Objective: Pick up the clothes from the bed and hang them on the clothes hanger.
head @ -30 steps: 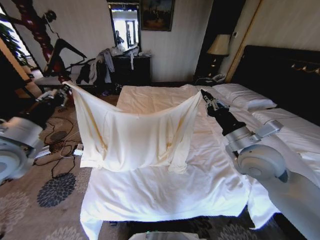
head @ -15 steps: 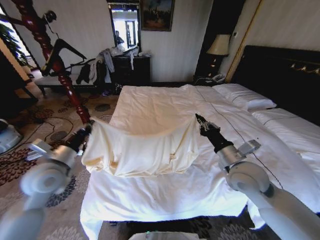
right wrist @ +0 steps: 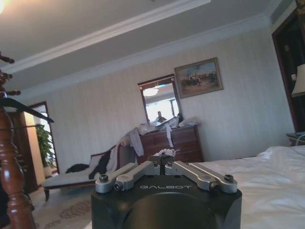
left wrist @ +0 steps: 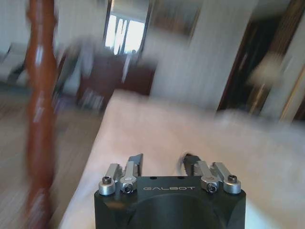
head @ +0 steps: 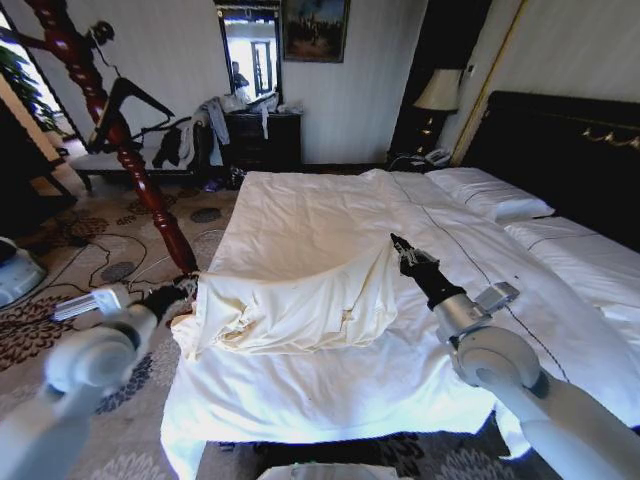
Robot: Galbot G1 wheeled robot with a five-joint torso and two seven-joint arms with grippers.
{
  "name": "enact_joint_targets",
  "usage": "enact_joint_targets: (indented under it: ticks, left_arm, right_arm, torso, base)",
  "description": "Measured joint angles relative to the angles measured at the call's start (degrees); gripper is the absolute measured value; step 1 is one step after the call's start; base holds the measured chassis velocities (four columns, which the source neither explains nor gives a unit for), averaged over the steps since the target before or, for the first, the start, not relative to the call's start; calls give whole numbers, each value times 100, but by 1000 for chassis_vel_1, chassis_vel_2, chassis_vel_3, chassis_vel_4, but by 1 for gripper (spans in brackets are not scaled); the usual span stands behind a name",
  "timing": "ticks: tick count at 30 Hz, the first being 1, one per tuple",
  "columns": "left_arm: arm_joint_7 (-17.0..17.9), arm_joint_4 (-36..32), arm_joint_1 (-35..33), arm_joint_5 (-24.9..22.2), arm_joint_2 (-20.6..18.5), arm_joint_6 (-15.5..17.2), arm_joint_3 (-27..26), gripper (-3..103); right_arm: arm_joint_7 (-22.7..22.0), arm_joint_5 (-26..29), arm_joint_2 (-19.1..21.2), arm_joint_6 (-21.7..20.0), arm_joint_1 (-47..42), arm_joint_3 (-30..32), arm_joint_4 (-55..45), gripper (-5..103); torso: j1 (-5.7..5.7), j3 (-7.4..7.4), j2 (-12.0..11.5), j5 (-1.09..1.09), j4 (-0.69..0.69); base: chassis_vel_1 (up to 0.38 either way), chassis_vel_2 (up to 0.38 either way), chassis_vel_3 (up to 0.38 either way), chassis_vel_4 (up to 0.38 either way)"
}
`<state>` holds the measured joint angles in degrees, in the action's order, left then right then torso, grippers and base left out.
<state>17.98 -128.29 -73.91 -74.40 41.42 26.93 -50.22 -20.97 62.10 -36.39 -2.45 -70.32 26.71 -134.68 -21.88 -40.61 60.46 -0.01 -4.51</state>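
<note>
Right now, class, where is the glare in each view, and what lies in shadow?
Head view: the mirror glares white, the headboard is dark, and the clothes, held up at one end by the right gripper, shade the bed just beneath. Left wrist view: the mirror is the brightest patch. Right wrist view: the mirror glows; the wooden post is in shadow.

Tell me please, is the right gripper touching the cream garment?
Touching. In the head view the right gripper pinches a corner of the garment, which rises in a peak to its tip above the bed.
</note>
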Motion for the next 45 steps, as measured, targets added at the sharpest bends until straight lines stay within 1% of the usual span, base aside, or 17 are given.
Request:
enact_joint_targets:
  ticks: [2, 6, 9, 10, 11, 13, 16, 19, 22, 23, 24, 27, 30, 31, 37, 41, 45]
  left_arm:
    - [-173, 71, 148, -243, -287, -554, -291, 62]
    - [-254, 30, 114, -590, -545, -616, -535, 73]
    - [-315, 30, -138, -863, -628, -268, -454, 89]
    - [-315, 30, -138, -863, -628, -268, -454, 89]
    - [-308, 32, -264, -1166, -616, 92, -338, 89]
    - [-405, 72, -199, -1192, -471, 274, -144, 98]
    - [-440, 118, 13, -1112, -423, 94, -155, 100]
    - [-411, 286, 278, -735, -576, -229, -285, 100]
    - [-403, 797, 816, -307, -1218, -505, -390, 100]
    - [-351, 1117, 1182, -322, -1587, -549, -351, 100]
    - [-351, 1117, 1182, -322, -1587, -549, -351, 100]
    - [-462, 2000, 2007, -462, -2392, -615, -145, 100]
    - [-575, 2375, 2228, -543, -2691, -648, -120, 100]
    - [-671, 2716, 2342, -629, -3006, -648, -125, 100]
    - [-673, 3457, 2183, -676, -3868, -377, -239, 100]
    - [-908, 3661, 1997, -596, -4101, -484, -219, 100]
    - [-970, 3327, 1937, -750, -3852, -518, -176, 100]
  right_arm:
    - [-70, 0, 56, -87, 87, -2, -8, 0]
    - [-78, 9, 70, -104, 141, -4, -8, 0]
    - [-81, 10, 19, -117, 196, -36, 29, 0]
    - [-81, 10, 19, -117, 196, -36, 29, 0]
    - [-82, 1, -5, -120, 201, -41, 43, 0]
    - [-83, -15, -39, -121, 224, -47, 69, 0]
    - [-84, -12, -58, -121, 296, -87, 101, 0]
    - [-84, -8, -67, -111, 369, -145, 158, 0]
    - [-65, -25, -118, -51, 416, -175, 223, 0]
    - [-53, -31, -186, -34, 467, -201, 248, 0]
    - [-53, -31, -186, -34, 467, -201, 248, 0]
    - [-5, -52, -420, -1, 643, -318, 291, 0]
    - [62, -107, -500, 26, 683, -382, 312, 0]
    - [160, -187, -559, 63, 701, -447, 331, 0]
    - [259, -290, -697, 87, 741, -655, 332, 0]
    - [261, -319, -761, 87, 720, -667, 324, 0]
    - [259, -324, -806, 87, 673, -621, 322, 0]
  torso:
    - [-1, -1, 0, 0, 3]
    - [0, 0, 0, 1, 6]
    - [-1, 0, 0, 1, 3]
    - [-1, 0, 0, 1, 3]
    - [-1, -1, 0, -1, 6]
    - [0, -1, 0, -3, 6]
    - [0, 0, 0, -1, 0]
    - [-1, -1, 0, 1, 5]
    - [0, 0, 0, -3, 3]
    - [0, 0, 0, 0, 3]
    - [0, 0, 0, 0, 3]
    - [-1, -1, 0, -1, 0]
    - [-1, -1, 0, 1, 5]
    - [0, 0, 0, -1, 8]
    - [0, 0, 0, 1, 5]
    - [1, 0, 0, 1, 5]
    - [0, 0, 0, 2, 5]
  base:
    - [0, 0, 0, 0]
    - [0, 0, 0, 0]
    - [0, 0, 0, 0]
    - [0, 0, 0, 0]
    - [0, 0, 0, 0]
    - [0, 0, 0, 0]
    - [0, 0, 0, 0]
    - [0, 0, 0, 0]
    - [0, 0, 0, 0]
    - [0, 0, 0, 0]
    - [0, 0, 0, 0]
    - [0, 0, 0, 0]
    - [0, 0, 0, 0]
    - [0, 0, 0, 0]
    - [0, 0, 0, 0]
    - [0, 0, 0, 0]
    - [0, 0, 0, 0]
